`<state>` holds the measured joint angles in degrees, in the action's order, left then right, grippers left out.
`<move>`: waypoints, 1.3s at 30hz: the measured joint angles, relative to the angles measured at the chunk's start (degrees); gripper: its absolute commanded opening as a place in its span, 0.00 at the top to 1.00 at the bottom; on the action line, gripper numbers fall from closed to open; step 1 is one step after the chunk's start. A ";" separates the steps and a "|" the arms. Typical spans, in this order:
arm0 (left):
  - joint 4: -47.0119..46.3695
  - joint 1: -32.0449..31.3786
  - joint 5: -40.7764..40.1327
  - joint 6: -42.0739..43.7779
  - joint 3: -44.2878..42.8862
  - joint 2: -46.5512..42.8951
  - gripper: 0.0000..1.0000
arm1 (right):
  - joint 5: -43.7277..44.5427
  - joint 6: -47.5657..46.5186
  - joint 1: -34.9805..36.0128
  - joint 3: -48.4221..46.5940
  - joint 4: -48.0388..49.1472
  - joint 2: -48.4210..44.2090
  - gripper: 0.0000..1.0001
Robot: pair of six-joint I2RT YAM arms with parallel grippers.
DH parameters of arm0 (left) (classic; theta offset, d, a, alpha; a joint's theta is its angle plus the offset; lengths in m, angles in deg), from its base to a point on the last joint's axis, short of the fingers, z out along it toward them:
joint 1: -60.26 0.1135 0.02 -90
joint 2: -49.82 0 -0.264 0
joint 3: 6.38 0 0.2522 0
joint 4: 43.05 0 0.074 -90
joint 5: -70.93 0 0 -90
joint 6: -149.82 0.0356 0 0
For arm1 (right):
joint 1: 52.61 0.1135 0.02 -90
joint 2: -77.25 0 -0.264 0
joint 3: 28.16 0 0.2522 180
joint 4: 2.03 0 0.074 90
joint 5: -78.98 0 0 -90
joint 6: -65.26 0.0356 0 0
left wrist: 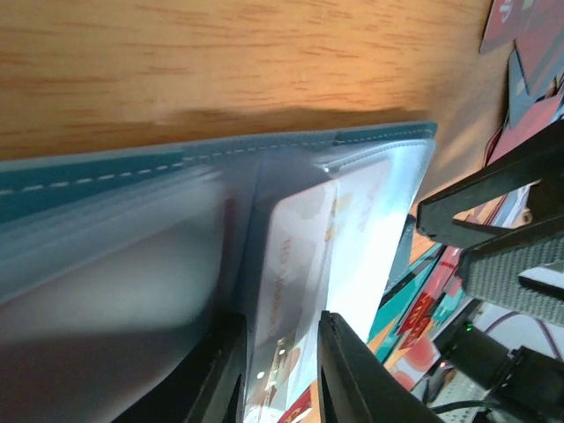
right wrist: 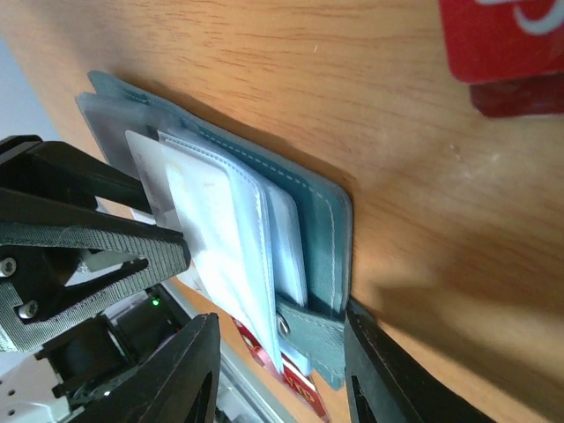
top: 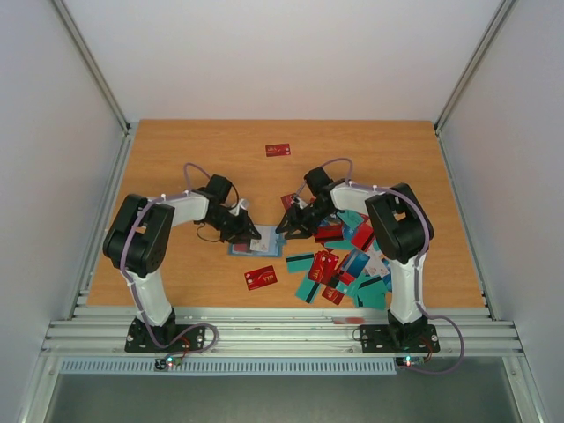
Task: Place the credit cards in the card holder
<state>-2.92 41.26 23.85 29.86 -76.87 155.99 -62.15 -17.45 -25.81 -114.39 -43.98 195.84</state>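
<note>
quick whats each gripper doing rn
left gripper: open, jaws either side of a sleeve of the card holder, no pinch seen
right gripper: open, straddling the card holder's strap edge, not clamped

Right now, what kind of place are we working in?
Probably a lab test cell: a wooden table boxed in by plain white walls on aluminium framing, with loose cards and a holder laid out.

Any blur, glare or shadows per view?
Top external: sharp, evenly lit. Left wrist: card holder blurred near the lens, glare whitens its clear pocket. Right wrist: card holder sharp, dark shadow on the table beside it.
</note>
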 measured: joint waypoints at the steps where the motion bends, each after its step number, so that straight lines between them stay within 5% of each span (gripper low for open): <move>1: 0.61 -0.02 -0.28 0.39 -0.33 0.00 0.68 | 0.63 -0.52 0.07 -0.28 -1.07 -0.35 0.58; 22: 13.11 -0.20 -8.00 8.57 -4.28 -3.39 0.11 | 7.26 -4.66 0.26 -1.33 -10.01 -5.29 0.57; 28: 15.54 -0.20 -10.27 10.08 -4.66 -4.52 0.01 | 7.61 -4.63 1.40 -1.18 -10.01 -5.55 0.58; 39: 22.16 -0.20 -14.97 11.80 -7.34 -6.99 0.01 | 7.69 -4.61 5.64 -2.99 -10.86 -4.79 0.59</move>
<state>19.24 41.06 8.88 41.66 -84.21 149.00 -54.46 -22.06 -20.17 -117.38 -54.84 191.05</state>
